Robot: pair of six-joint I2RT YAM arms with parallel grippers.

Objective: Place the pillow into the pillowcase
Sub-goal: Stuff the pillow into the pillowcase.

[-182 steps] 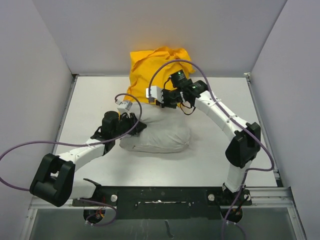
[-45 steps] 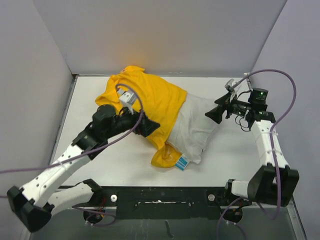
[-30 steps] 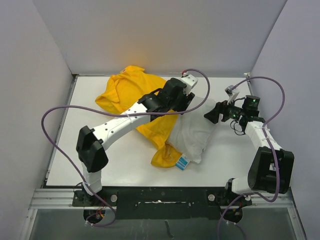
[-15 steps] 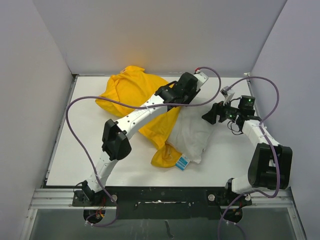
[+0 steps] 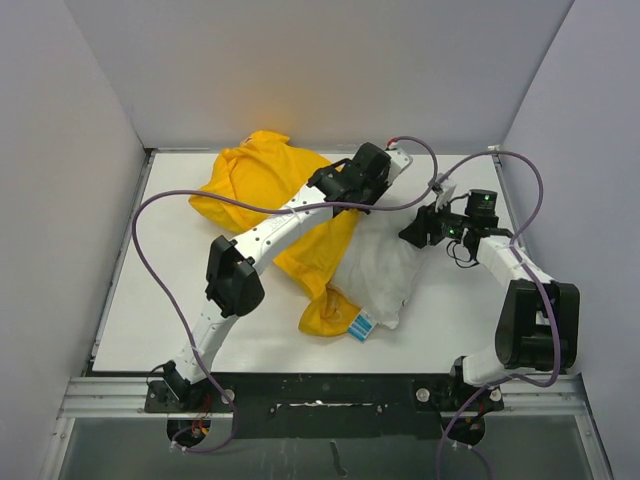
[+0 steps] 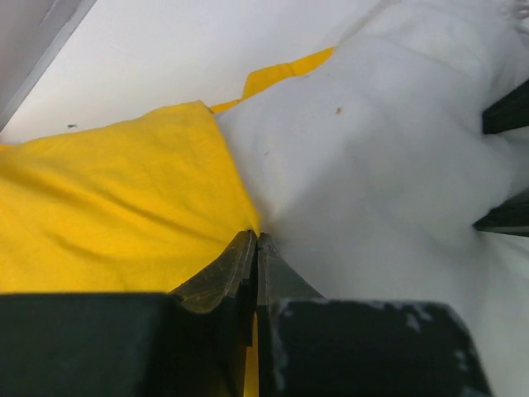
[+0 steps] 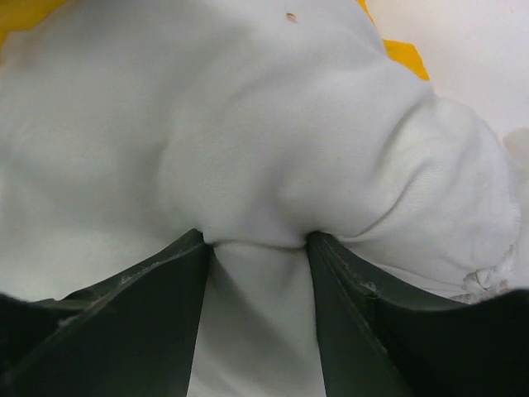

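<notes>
With the pillow half inside the pillowcase on the desk, I have the left gripper pinched on the case's rim and the right gripper closing on a pillow fold, to draw them together.

A: Item: legible text on the pillowcase?
B: None. One blue, white-edged printed patch on its near fold; the lettering is too small and crumpled to read.
A: On the pillow, the worktop?
B: No mark can be read in any view.
</notes>
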